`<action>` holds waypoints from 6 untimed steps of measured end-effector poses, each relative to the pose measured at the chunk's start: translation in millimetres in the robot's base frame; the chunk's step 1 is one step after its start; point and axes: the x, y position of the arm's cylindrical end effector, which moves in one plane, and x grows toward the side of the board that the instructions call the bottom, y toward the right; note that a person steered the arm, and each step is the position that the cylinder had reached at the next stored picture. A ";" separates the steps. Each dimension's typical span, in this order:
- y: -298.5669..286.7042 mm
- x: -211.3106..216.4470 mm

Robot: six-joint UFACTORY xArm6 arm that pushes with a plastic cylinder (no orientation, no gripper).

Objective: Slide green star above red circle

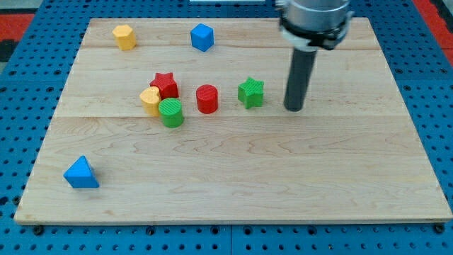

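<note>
Blue triangle [81, 173] sits nearest; my tip [293, 108], bare and touching nothing, stands right of green star [250, 92], probably light and rigid, so push its lower-right edge past red circle [207, 98].

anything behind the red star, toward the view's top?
Only bare board directly behind the red star. The yellow heart and green cylinder crowd its near side. The star's body hides the board strip right behind it.

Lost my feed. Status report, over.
My tip right of green star, apart. Green star right of red circle, not above. Path clear.
</note>
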 end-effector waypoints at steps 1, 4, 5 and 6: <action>-61.8 -5.7; -105.0 -51.6; -121.8 -53.5; -69.2 -116.0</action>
